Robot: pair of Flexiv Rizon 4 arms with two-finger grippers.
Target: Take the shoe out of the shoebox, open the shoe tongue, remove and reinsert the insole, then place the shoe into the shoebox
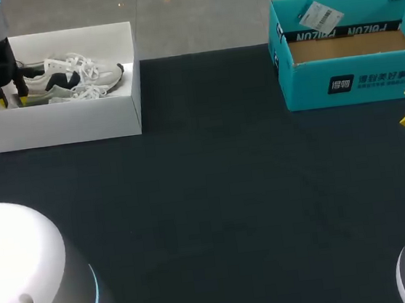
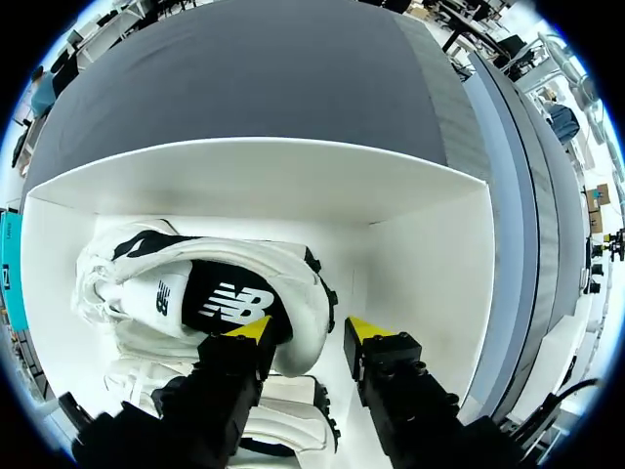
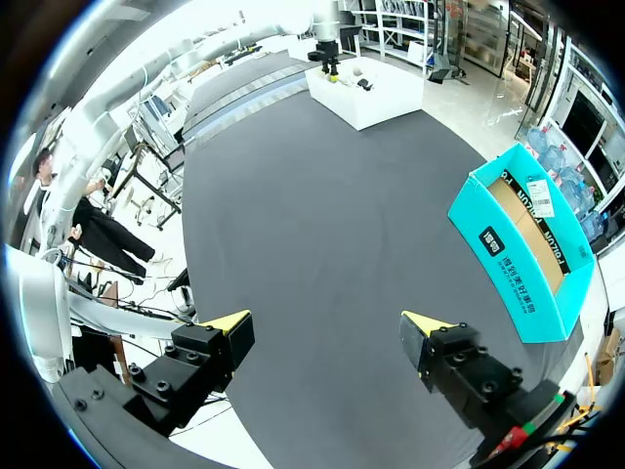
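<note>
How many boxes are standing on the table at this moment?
2. The white box stands at the far left, holding shoes, with the left tool inside it. The teal box stands at the far right. None seems hidden.

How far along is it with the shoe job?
Nothing looks done yet: the shoes lie in the white shoebox. In hand: the left end effector is down at one shoe's heel, open, not gripping. The right end effector hangs open over the table. Lifting out, tongue, insole and return all remain.
</note>
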